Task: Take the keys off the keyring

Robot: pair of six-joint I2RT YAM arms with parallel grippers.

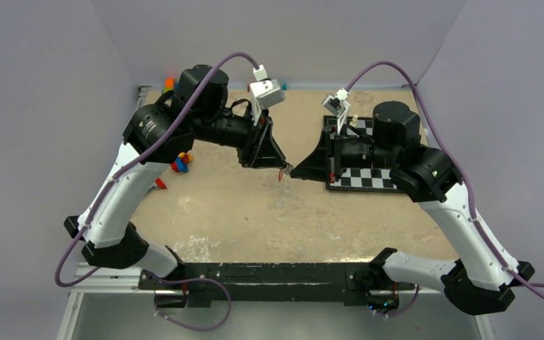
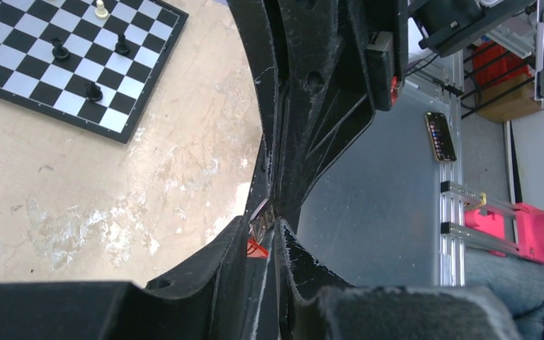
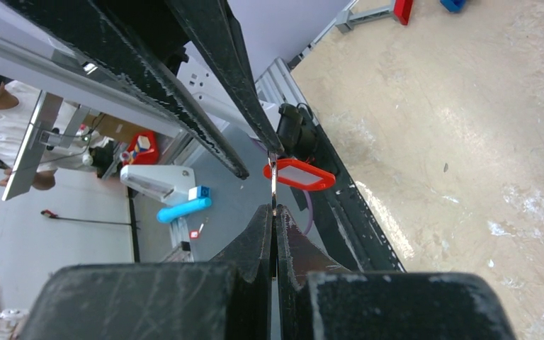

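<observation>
- nearest the lens in the right wrist view: the right gripper (image 3: 273, 216), jaws pressed together. they pinch the lower edge of the keyring (image 3: 273, 185), which shows edge-on as a thin silvery line.
- the keys (image 3: 299, 174) hang off that line to one side: a red head with a pale insert, touching the ring and clear of the right jaws. you see one red piece only, and no blade shows plainly here.
- the left gripper (image 2: 263, 230) meets the right one tip to tip. its jaws stand a narrow slit apart, with a silvery bit and a scrap of red in the slit. you cannot tell whether they clamp it or only bracket it.
- location: the bundle is held in the air between the two grippers, above the middle of the bench (image 1: 255, 219). it is beside the chessboard (image 1: 368, 177), not over it.
- progress, as a judgement: lifting and the two-handed hold look done. separation is not done, since the red head sits against the ring.
- left to do: work the key round the wire and off the ring. expect a fiddly step, as the parts are tiny against the fingers.
</observation>
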